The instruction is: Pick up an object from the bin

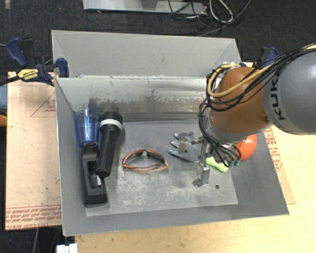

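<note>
Nothing is held by the jaws, spread apart right of the amber-rimmed glasses (144, 161). Approach is judged in hand; closing on the green piece (217, 164), farther right, is called for.

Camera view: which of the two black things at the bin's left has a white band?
The round black flashlight; the white ring sits at its far end. The boxy black stapler has no band.

My own wrist (237, 104) covers part of the orange ball (247, 147) right of my gripper (191, 161). The yellow-green thing (217, 165) beside it is half hidden, its kind unclear to me.
</note>
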Controlling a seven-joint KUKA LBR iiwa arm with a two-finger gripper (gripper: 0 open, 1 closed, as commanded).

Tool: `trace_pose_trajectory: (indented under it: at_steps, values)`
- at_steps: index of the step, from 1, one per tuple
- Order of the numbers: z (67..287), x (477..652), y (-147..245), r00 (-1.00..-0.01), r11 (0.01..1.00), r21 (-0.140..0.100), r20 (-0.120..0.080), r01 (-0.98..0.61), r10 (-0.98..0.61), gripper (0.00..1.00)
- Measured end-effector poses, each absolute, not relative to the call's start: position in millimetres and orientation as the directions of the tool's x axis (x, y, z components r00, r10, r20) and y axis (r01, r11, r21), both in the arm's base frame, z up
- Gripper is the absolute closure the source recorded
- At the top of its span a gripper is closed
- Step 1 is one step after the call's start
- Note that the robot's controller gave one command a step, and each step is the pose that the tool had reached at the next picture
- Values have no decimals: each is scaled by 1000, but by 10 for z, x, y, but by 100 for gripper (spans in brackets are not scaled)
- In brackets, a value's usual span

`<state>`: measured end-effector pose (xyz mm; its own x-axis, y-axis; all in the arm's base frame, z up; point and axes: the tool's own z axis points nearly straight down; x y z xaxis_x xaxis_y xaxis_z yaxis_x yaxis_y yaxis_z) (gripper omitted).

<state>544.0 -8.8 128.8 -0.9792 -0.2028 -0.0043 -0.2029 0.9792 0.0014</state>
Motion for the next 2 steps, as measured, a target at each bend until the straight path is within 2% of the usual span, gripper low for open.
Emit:
trace_pose_trajectory:
  at_steps: [1,2]
  values:
    - [1484,5402,150,-840,840,-2,-10,-543,-543,0]
    - [1476,5477,252,-912,912,0,-10,-410,-410,0]
